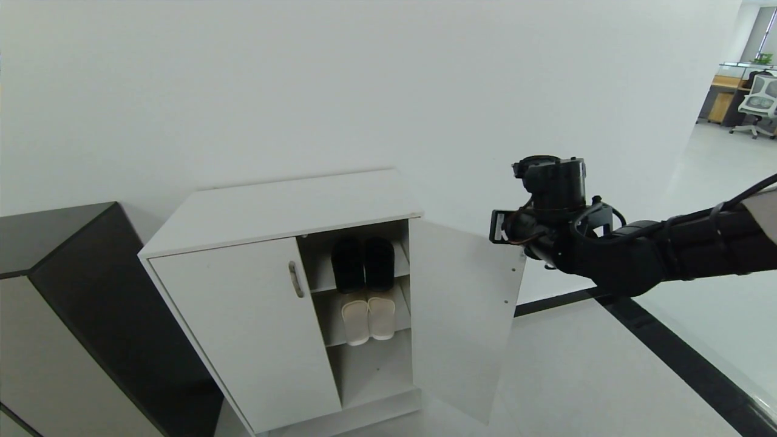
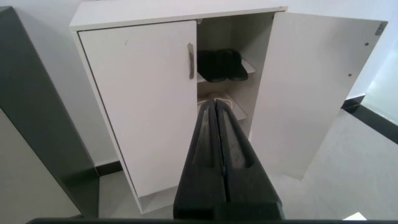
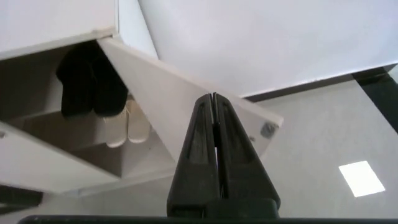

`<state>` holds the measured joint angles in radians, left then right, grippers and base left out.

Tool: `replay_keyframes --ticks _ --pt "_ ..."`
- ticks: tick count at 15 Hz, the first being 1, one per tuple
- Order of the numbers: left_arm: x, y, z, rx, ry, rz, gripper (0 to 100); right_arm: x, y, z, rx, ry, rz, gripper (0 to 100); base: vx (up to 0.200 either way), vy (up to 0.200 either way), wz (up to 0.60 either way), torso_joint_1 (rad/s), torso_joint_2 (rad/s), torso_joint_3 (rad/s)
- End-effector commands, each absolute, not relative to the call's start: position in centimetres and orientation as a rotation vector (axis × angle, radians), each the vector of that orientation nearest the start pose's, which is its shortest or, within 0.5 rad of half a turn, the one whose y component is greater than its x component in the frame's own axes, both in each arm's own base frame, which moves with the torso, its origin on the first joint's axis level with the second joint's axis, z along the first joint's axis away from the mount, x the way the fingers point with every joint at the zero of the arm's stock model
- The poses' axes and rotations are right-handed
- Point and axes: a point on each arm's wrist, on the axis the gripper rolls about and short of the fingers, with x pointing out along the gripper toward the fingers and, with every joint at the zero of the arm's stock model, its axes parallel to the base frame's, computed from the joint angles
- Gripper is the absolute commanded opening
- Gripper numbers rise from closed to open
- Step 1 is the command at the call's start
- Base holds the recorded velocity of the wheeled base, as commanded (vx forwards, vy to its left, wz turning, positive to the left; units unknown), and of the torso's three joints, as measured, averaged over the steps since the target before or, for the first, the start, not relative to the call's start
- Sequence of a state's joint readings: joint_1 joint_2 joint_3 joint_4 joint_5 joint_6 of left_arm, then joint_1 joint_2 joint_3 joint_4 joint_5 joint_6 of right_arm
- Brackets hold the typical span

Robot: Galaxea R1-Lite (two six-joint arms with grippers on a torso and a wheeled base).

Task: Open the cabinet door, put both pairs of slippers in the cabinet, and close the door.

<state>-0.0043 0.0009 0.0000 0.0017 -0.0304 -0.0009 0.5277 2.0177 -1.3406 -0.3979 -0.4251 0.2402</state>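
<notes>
You are near the end of this one, judging by how things lie. In the head view the white cabinet (image 1: 285, 203) sits in the lower centre of the frame, and its right-hand door (image 1: 461, 315) is swung wide open toward the lower right. The left-hand door (image 1: 243, 328), with its metal handle (image 1: 295, 279), is closed. Both pairs are inside: the black slippers (image 1: 363, 262) side by side on the upper shelf, and the white slippers (image 1: 368, 315) on the shelf just below, toes pointing inward. The bottom compartment holds nothing that you can see. By my reading, only the closing of the open door is left. Your right arm (image 1: 637, 249) comes in from the right edge of the frame, with its wrist near the open door's upper outer corner (whether it touches the panel I cannot tell). The right gripper (image 3: 214, 98) has its fingers pressed together and nothing between them. It points nearly level toward the door's top edge, near its outer end. The left gripper (image 2: 216, 104) is likewise closed and empty, and it is aimed at the cabinet's open half. A dark cabinet (image 1: 91, 273) stands at the left edge of the frame, beside the white one.
</notes>
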Motion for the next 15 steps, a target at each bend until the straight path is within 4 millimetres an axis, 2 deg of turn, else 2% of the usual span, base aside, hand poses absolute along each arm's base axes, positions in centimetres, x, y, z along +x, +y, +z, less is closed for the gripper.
replay_keyframes --ticks 1,4,7,15 --pt "-2.3 -0.1 7.5 -0.003 0.003 -0.035 0 39.3 19.6 16.8 0.106 0.272 0.040 0 0.000 0.000 0.00 0.000 0.00 0.000" --pt "-2.3 -0.1 7.5 -0.002 0.003 -0.035 0 41.5 19.2 15.2 0.106 0.279 0.009 0 0.000 0.000 0.00 0.000 0.00 0.000" --pt "-2.3 -0.1 7.5 -0.002 0.003 -0.035 0 42.7 19.0 14.1 0.102 0.288 -0.005 0 0.000 0.000 0.00 0.000 0.00 0.000" --pt "-2.3 -0.1 7.5 -0.002 0.003 -0.035 0 42.6 19.1 13.4 0.072 0.314 -0.004 0 0.000 0.000 0.00 0.000 0.00 0.000"
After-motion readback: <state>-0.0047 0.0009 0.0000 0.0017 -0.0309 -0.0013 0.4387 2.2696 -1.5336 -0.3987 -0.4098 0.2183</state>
